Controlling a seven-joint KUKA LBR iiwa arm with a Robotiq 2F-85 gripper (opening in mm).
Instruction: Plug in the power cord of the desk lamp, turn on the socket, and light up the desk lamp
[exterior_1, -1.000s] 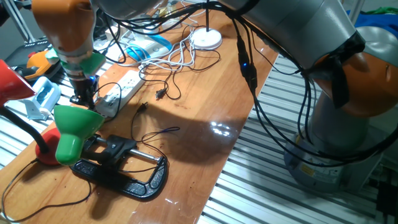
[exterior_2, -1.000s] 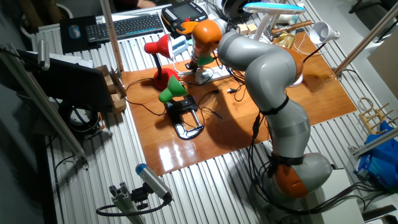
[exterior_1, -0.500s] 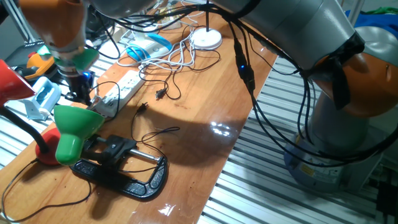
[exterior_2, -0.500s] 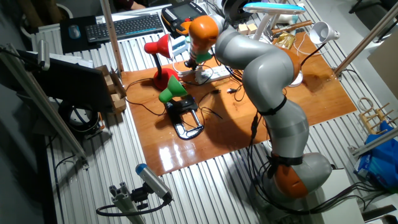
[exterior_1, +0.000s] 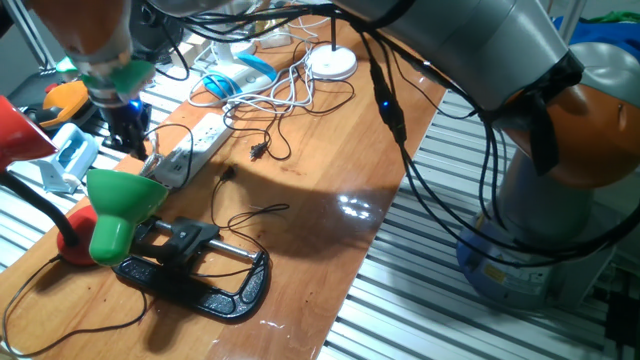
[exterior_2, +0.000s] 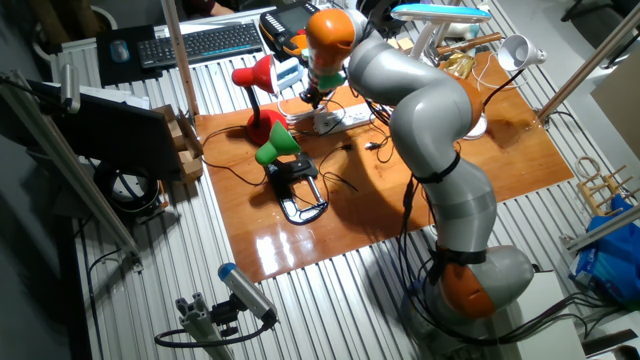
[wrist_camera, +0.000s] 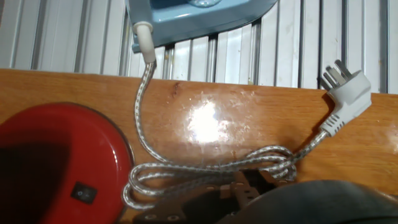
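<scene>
The socket, a long white power strip (exterior_1: 197, 143), lies on the wooden table (exterior_1: 330, 190); it also shows in the other fixed view (exterior_2: 328, 120). The green desk lamp (exterior_1: 118, 205) stands just in front of the strip's near end, held in a black clamp (exterior_1: 200, 280). Two small black plugs (exterior_1: 258, 152) (exterior_1: 228, 172) on thin cords lie loose on the table beside the strip. My gripper (exterior_1: 125, 132) hangs above the strip's near end, apart from it, fingers nearly together and, it seems, holding the braided cord. The hand view shows only the cord of these, and my fingertips are not clear in it.
A red lamp (exterior_1: 22, 128) stands at the left; its round base (wrist_camera: 53, 165) fills the hand view's lower left. A braided cord with a white plug (wrist_camera: 345, 93) shows there too. White cables (exterior_1: 290, 95) and a round white lamp base (exterior_1: 331, 62) lie at the far end.
My gripper has risen from the near end of the power strip. The braided cord seems to have risen with it; nothing else on the table has moved.
</scene>
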